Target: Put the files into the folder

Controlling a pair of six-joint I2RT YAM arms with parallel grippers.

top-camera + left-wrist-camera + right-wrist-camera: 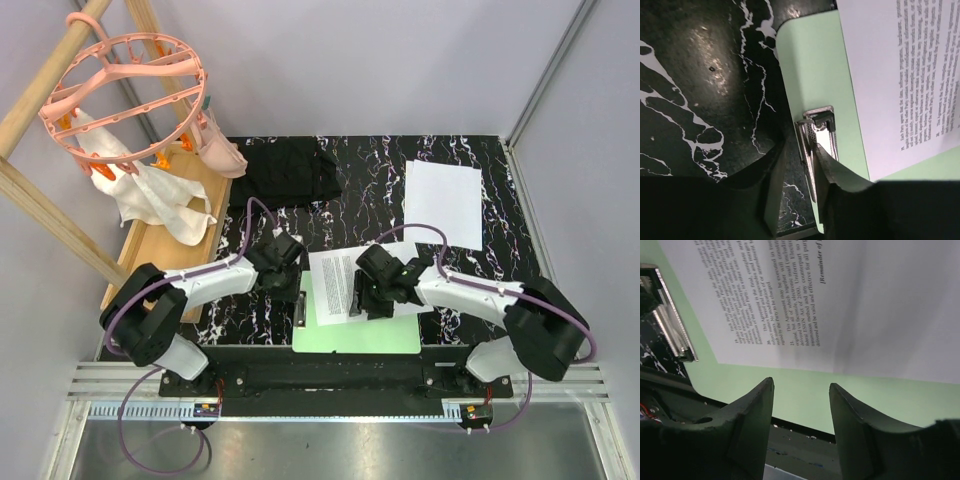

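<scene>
The light-green folder (355,338) lies at the near middle of the table, its dark metal clip (300,310) at its left short edge. A printed file (335,285) lies skewed on it, overhanging the far edge. A stack of blank files (445,200) lies at the back right. My left gripper (287,283) is nearly shut at the clip. In the left wrist view the clip (820,117) stands between the fingers of the left gripper (800,170), against the right one. My right gripper (372,300) is open and empty over the printed file (840,300) and the folder (740,380).
A black fabric piece (290,170) lies at the back middle. A white rag (160,195) hangs from a pink hanger (125,95) over a wooden board (165,235) at the left. The folder's near edge is close to the table's front rail (330,380).
</scene>
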